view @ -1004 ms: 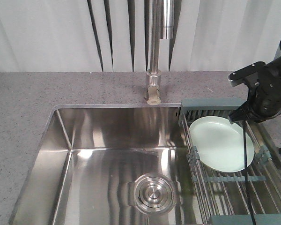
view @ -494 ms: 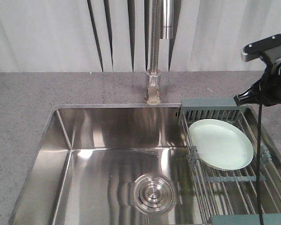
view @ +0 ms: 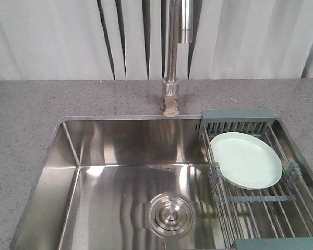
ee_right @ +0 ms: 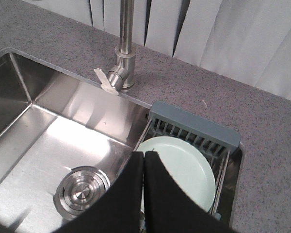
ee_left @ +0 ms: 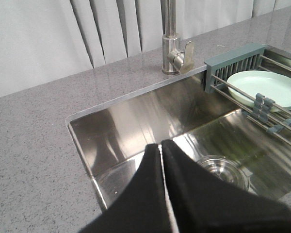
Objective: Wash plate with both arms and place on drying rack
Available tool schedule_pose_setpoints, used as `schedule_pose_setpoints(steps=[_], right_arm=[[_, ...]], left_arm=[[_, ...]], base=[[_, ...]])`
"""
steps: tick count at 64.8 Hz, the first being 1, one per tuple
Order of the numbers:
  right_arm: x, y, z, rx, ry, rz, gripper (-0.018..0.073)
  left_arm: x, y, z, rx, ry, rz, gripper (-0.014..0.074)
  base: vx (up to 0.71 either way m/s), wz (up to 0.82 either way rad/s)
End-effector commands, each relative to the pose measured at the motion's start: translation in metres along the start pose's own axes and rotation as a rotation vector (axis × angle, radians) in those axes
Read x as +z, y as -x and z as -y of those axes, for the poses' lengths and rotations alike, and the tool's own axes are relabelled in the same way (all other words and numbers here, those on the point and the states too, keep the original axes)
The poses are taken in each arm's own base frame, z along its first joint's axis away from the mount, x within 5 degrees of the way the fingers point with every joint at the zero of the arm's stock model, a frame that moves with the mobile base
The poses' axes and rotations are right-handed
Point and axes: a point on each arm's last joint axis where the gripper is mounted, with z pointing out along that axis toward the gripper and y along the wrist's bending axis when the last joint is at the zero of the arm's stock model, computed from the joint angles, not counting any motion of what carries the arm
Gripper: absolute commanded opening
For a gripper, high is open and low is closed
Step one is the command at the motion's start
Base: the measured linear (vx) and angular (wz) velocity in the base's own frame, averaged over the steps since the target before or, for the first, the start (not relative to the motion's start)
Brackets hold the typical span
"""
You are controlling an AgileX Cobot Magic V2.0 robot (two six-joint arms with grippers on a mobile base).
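right end effector (ee_right: 143, 160) closed and empty, gone from the front view; left end effector (ee_left: 160, 150) closed; plate (view: 245, 160) rests on drying rack (view: 261, 198).

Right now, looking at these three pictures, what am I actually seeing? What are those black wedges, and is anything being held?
You see one kitchen sink filmed three ways. One camera faces the counter from the front; the other two ride on the wrists of a two-armed robot. The black wedges at the bottom are its pincers: the left gripper above the basin, the right gripper above the rack. Both are pressed shut and hold nothing. A pale green plate lies on the wire drying rack over the sink's right side, to the right of a tall steel tap. A round drain sits in the basin.
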Motion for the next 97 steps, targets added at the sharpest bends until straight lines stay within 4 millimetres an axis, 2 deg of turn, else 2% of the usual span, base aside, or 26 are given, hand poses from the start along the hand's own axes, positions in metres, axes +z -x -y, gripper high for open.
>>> schedule_pose_setpoints(steps=[1, 16, 22, 28, 34, 44, 52, 61, 67, 72, 84, 97], right_arm=[[-0.011, -0.025, -0.008, -0.004, -0.027, 0.082, -0.0004], [-0.004, -0.116, -0.025, 0.010, -0.068, 0.111, -0.0004], [-0.006, -0.139, -0.031, 0.009, -0.074, 0.128, -0.0004], [-0.010, -0.152, -0.035, 0.000, -0.085, 0.154, -0.0004], [-0.014, -0.160, -0.037, -0.012, -0.098, 0.182, -0.0004], [-0.014, -0.164, -0.038, -0.013, -0.094, 0.174, -0.0004], [-0.009, -0.169, -0.038, -0.009, -0.092, 0.157, -0.0004], [-0.006, -0.172, -0.038, -0.004, -0.093, 0.151, -0.0004], [-0.004, -0.173, -0.037, -0.001, -0.097, 0.160, -0.0004], [-0.004, -0.173, -0.038, 0.000, -0.096, 0.159, -0.0004], [-0.004, -0.173, -0.038, 0.000, -0.096, 0.159, -0.0004], [-0.004, -0.173, -0.038, 0.000, -0.096, 0.159, -0.0004]], left_arm=[[-0.002, 0.013, 0.000, -0.038, -0.001, 0.093, -0.0007], [-0.001, 0.018, 0.000, -0.077, -0.010, 0.142, -0.0007], [0.004, 0.026, -0.001, -0.152, -0.030, 0.185, -0.0007], [0.020, 0.034, -0.008, -0.222, -0.044, 0.187, -0.0007], [0.040, 0.046, -0.014, -0.256, -0.084, 0.166, -0.0007], [0.080, 0.077, -0.026, -0.324, -0.180, 0.145, -0.0007], [0.120, 0.102, -0.036, -0.363, -0.287, 0.092, -0.0007], [0.167, 0.117, -0.049, -0.403, -0.391, -0.002, -0.0007], [0.200, 0.120, -0.057, -0.441, -0.440, -0.055, -0.0007], [0.225, 0.118, -0.054, -0.450, -0.487, -0.104, -0.0006], [0.292, 0.102, -0.029, -0.493, -0.598, -0.228, -0.0002], [0.343, 0.084, 0.000, -0.577, -0.665, -0.282, 0.0003]], base=[[0.00, 0.00], [0.00, 0.00], [0.00, 0.00], [0.00, 0.00], [0.00, 0.00], [0.00, 0.00], [0.00, 0.00], [0.00, 0.00], [0.00, 0.00], [0.00, 0.00], [0.00, 0.00], [0.00, 0.00]])
